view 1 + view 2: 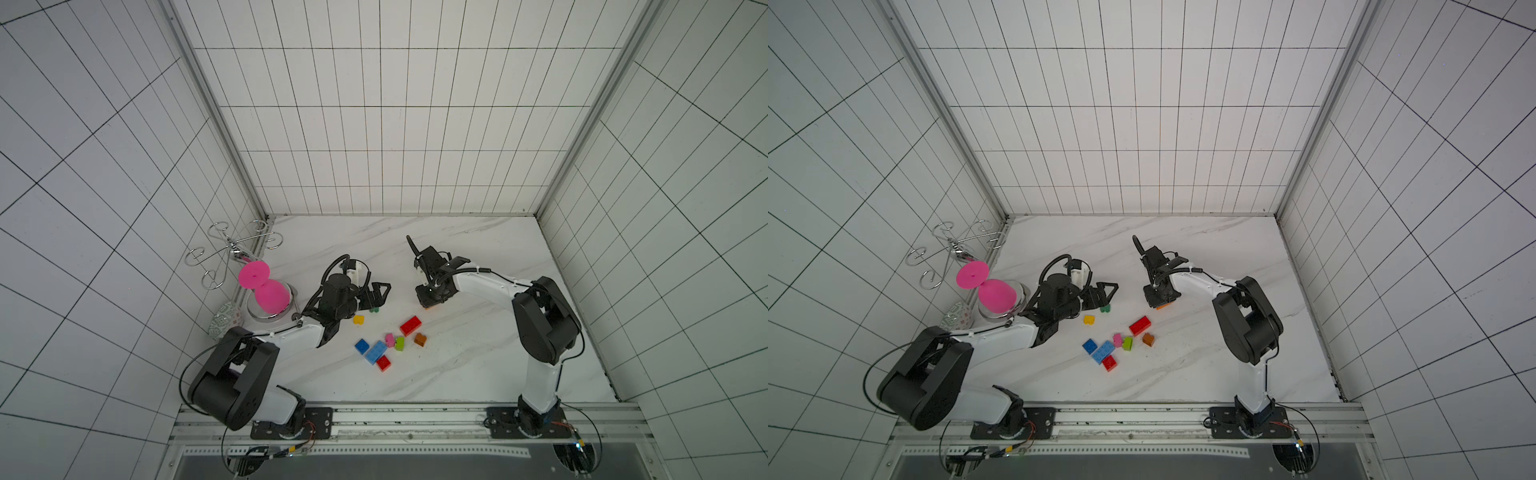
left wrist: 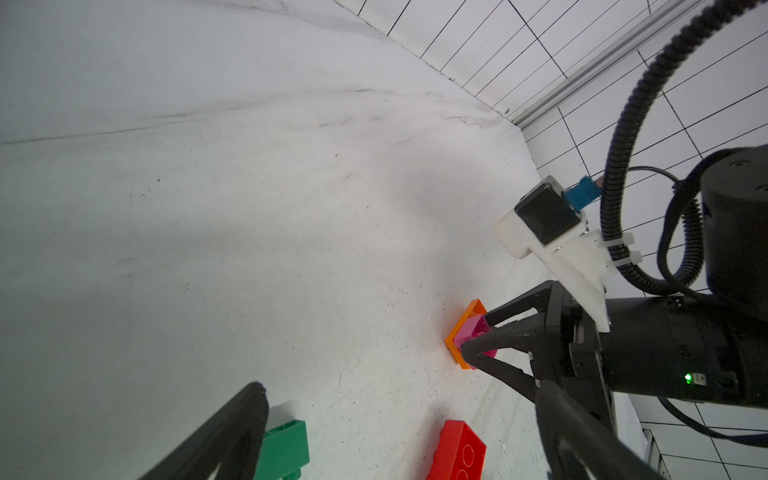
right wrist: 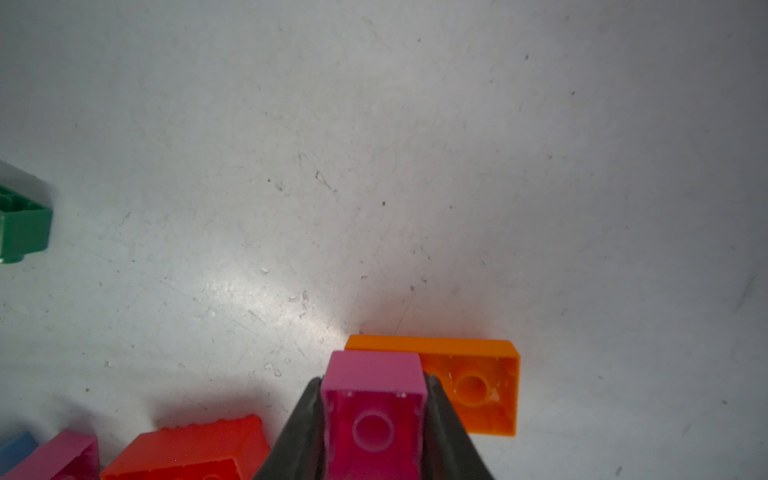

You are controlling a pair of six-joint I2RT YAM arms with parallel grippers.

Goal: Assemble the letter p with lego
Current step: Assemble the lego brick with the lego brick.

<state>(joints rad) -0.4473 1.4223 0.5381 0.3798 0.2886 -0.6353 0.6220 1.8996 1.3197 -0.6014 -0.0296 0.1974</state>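
Looking down on a white marbled surface [image 1: 478, 257], with two robot arms reaching in from its near edge. By the left edge stands a big pink hourglass-shaped thing [image 1: 266, 291]. Next to it, the left fingers [image 2: 232, 428] are spread wide and empty, just beside a green brick [image 1: 374, 310]. A yellow brick [image 1: 358, 319] lies near them.

In the middle, toward the near edge, sits a cluster of loose bricks [image 1: 376, 352] in blue, light blue, red, pink, lime and brown. Right of centre, the right fingers [image 3: 303, 428] are clamped on a held pink brick [image 3: 374, 370], which rests against an orange brick [image 3: 469, 386] on the surface. Both show their hollow sides to the wrist camera.

The build looks barely begun: one joint at most, and no letter shape yet. In both top views the right wrist hides the held brick and only a sliver of orange shows. Whether the two bricks are locked together cannot be told.
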